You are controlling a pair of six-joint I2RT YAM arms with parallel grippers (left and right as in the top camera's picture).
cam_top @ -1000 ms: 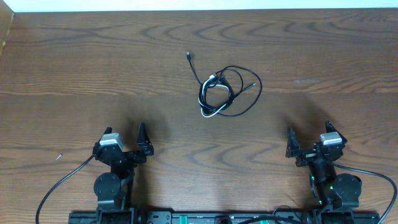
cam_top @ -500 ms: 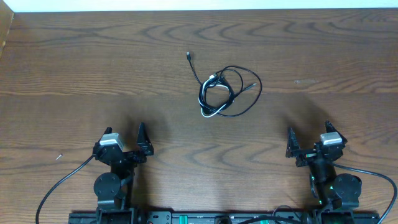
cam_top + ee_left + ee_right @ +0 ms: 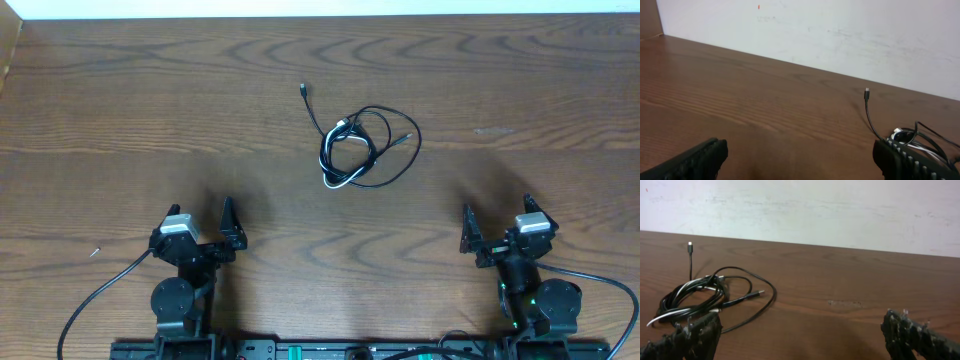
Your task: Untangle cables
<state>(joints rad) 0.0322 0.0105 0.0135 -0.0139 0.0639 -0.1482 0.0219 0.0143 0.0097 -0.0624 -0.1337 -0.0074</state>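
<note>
You have untangled nothing yet: the thin black and white cables (image 3: 358,150) lie in one knotted coil toward the far edge of the dark wooden bench (image 3: 120,110), while your left end effector (image 3: 198,232) and right end effector (image 3: 497,225) sit open and empty at the near edge.

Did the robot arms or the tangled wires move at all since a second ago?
No, nothing visibly changed. The cables lie in the same tangle, untouched. The left gripper and the right gripper stay open in the same spots, well short of the tangle, holding nothing.
</note>
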